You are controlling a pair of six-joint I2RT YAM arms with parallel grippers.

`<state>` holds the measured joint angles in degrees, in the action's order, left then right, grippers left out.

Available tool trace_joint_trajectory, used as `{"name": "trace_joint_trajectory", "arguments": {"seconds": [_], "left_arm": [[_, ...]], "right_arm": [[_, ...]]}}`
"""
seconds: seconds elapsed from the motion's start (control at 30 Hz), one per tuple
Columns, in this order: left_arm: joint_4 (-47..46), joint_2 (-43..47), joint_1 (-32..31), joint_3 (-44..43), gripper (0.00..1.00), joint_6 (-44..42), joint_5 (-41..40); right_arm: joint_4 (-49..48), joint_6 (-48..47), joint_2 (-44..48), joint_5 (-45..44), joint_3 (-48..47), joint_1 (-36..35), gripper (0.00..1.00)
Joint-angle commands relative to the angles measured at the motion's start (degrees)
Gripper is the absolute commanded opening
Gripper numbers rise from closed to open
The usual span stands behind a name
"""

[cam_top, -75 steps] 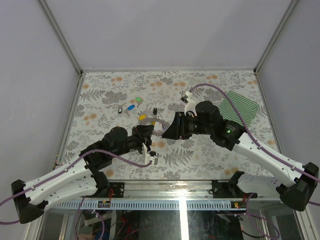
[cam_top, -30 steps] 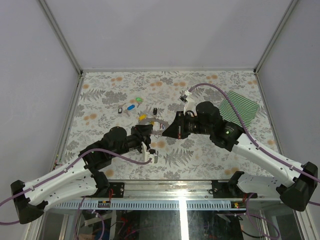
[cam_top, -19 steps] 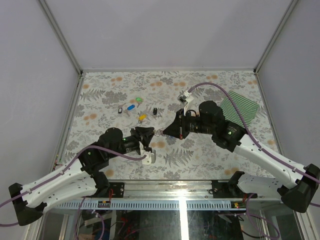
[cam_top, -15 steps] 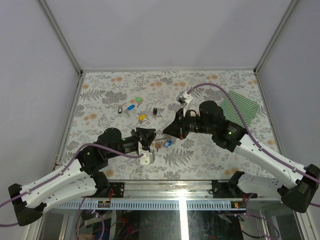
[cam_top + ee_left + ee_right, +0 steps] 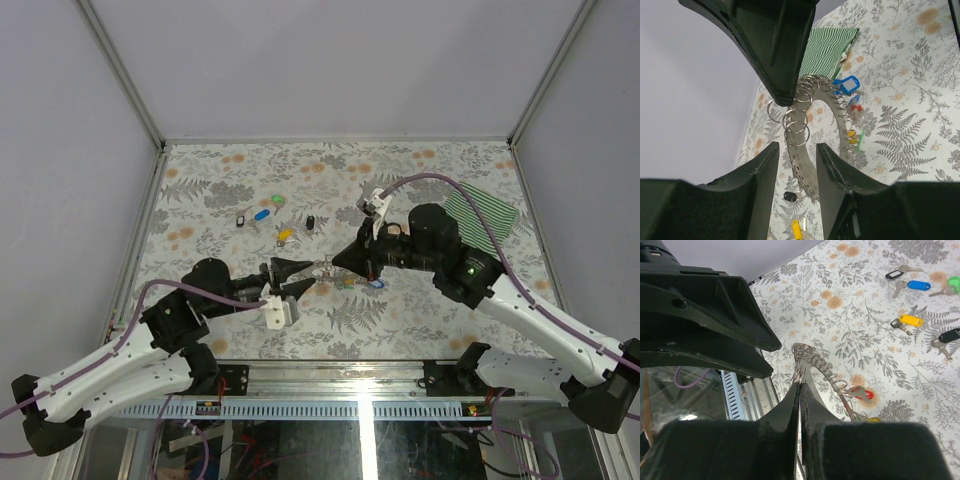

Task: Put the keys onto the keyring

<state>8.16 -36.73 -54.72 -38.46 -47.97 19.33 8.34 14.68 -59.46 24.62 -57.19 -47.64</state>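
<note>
The right gripper (image 5: pixel 338 263) is clenching the rim of the large flat dark grey metal keyring (image 5: pixel 837 125) near the centre of the floral table (image 5: pixel 420 310). The left gripper (image 5: pixel 300 275) is waiting at the ring's 9 o'clock, its jaws released and grasping nothing. Four hung keys (image 5: pixel 846 84) with blue, red, yellow and green heads are dangling from the ring. Five loose keys (image 5: pixel 912 320) are lying at its 11 o'clock, with bare table surrounding them.
</note>
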Motion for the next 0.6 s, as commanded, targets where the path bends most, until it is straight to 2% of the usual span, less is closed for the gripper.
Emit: {"name": "trace_joint_trajectory", "arguments": {"seconds": [0.0, 0.13, 0.3, 0.43, 0.57], "left_arm": [[-4.8, 0.4, -0.3, -0.7, 0.39, 3.8, 1.8], [-7.4, 0.6, -0.3, -0.7, 0.45, 9.5, 1.5], [-10.2, 0.9, -0.3, -2.4, 0.5, 23.6, -3.1], [-14.1, 1.8, -0.3, -2.9, 0.5, 35.8, -6.7], [-17.8, 2.2, -0.4, -3.1, 0.5, 43.0, -7.9]], "right_arm": [[-3.3, -4.2, 3.4, 0.2, -3.2, -0.3, 0.0], [-2.6, -7.6, 4.7, -1.2, -2.8, -0.3, 0.0], [-2.7, -12.2, 7.9, -3.2, -1.4, -0.3, 0.0], [-1.0, -16.7, 10.2, -4.0, -1.4, -0.3, 0.0], [1.8, -21.0, 11.0, -5.4, -2.4, -0.3, 0.0]]}}
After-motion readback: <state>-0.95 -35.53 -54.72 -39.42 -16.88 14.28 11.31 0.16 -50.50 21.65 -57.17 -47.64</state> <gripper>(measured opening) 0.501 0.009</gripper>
